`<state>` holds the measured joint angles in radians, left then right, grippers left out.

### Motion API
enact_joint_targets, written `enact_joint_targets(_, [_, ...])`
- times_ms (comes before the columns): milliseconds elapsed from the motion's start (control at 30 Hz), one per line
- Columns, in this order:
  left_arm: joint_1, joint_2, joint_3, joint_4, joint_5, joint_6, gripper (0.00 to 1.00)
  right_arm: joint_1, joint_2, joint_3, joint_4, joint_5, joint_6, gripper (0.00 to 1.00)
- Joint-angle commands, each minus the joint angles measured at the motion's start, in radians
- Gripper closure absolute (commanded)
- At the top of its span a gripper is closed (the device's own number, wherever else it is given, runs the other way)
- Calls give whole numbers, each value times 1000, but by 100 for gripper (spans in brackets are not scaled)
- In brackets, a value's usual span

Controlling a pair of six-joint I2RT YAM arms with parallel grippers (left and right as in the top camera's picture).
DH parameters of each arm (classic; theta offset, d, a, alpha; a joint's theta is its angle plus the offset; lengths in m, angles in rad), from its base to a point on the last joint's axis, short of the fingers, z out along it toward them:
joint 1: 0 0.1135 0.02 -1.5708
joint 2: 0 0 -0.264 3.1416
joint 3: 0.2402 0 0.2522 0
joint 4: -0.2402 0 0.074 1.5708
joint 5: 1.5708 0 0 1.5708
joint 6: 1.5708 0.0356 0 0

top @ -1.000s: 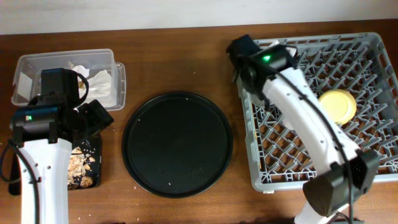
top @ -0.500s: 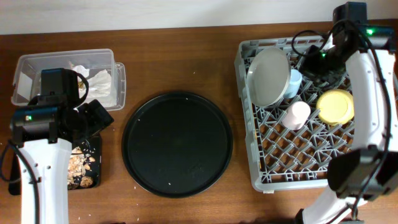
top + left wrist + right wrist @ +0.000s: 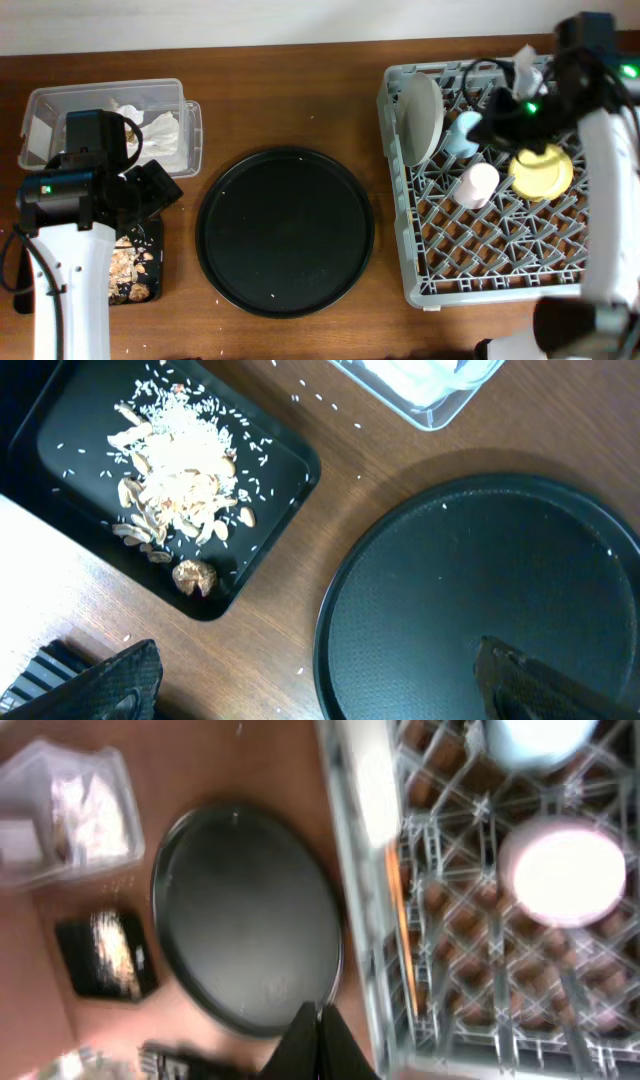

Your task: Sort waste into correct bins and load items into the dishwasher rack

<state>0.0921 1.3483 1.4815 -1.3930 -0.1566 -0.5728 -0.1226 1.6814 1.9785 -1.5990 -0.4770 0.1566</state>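
Dishwasher rack [image 3: 500, 262] — holds plate [image 3: 420, 118] on edge at its left side, blue cup [image 3: 462, 133], pink cup [image 3: 478, 184] and yellow bowl [image 3: 541, 170]. Right pincer [image 3: 318, 1018] is pressed closed and empty above it. Left pincer [image 3: 312, 665] — wide and empty, over the tabletop beside the black tray [image 3: 70, 460], well apart from the rack.

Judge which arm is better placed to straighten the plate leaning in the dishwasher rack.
Right. The right gripper hangs over the dishwasher rack, close to the grey-white plate. The left gripper is far off by the black scraps tray, beyond the round black tray.
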Motion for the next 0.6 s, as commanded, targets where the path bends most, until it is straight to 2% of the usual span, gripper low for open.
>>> enact_joint_targets(0, [3, -2, 11, 0, -1, -3, 1, 33, -127, -9, -100, 34, -100, 96])
enact_joint_targets(133, [3, -2, 11, 0, -1, -3, 1, 157, -355, -219, -99, 97, -69, 83])
enact_joint_targets(167, [3, -2, 11, 0, -1, -3, 1, 186, -415, -296, -95, 97, -47, 74])
enact_joint_targets(200, [3, -2, 11, 0, -1, -3, 1, 197, -451, -346, -97, 96, -47, 48])
enact_joint_targets(233, [3, -2, 11, 0, -1, -3, 1, 208, -491, -410, -100, 97, -48, 0])
enact_joint_targets(400, [3, -2, 11, 0, -1, -3, 1, 235, -633, -753, -100, 93, -47, 1])
enact_joint_targets(567, [3, -2, 11, 0, -1, -3, 1, 233, -556, -847, -99, 132, -47, 1])
